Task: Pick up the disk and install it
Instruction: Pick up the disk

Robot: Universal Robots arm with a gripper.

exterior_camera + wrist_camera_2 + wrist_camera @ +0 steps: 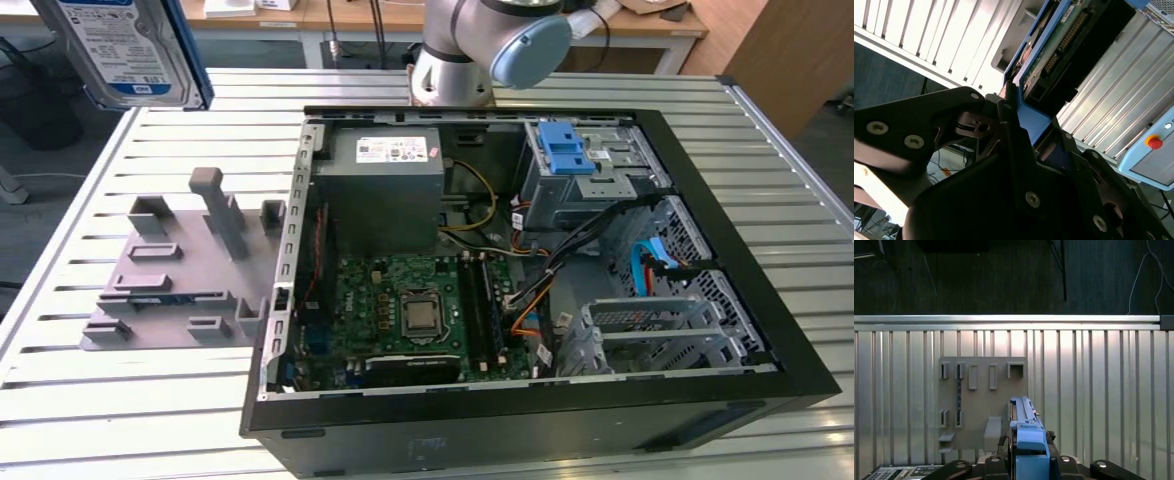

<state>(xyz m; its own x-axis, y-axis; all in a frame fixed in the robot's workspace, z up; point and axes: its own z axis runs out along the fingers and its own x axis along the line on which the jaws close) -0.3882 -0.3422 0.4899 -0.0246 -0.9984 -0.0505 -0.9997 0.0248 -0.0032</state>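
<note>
- The disk is held in the air at the exterior view's left, above the slatted tabletop and near the grey holder plate
- It is well apart from the open computer case and from the grey cage with the blue latch
- The claw is clamped on the disk's blue bracket, with a finger on each side, as seen in the second wrist view
- The carrying step is judged to be in hand
- The grip should be firm and square, so that the bracket cannot slip or twist
- The upright posts of the holder plate should be cleared with margin
- A white-and-blue label is borne on the disk, and a small white sticker on the grey metal box
- Their print is too small to be read
</note>
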